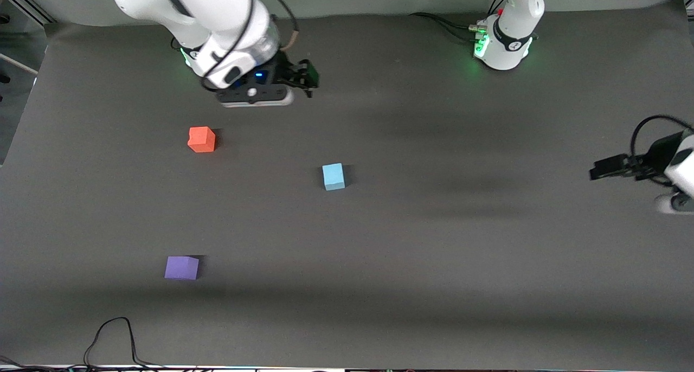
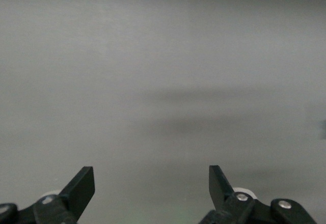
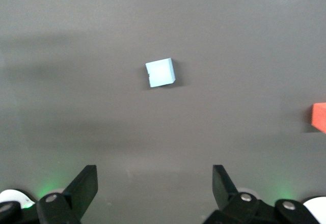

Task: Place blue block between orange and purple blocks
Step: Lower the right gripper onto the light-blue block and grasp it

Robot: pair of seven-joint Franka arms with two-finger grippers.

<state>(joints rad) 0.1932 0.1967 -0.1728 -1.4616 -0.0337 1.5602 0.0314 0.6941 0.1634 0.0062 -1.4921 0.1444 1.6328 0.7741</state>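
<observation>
The light blue block sits on the dark table mat near the middle; it also shows in the right wrist view. The orange block lies toward the right arm's end, farther from the front camera; its edge shows in the right wrist view. The purple block lies nearer the front camera, roughly below the orange one. My right gripper is open and empty, up in the air near its base; its jaws show wide apart. My left gripper is open and empty at the left arm's end, moving.
The right arm's base and the left arm's base stand at the back of the mat. A black cable loops onto the mat at the front edge near the purple block.
</observation>
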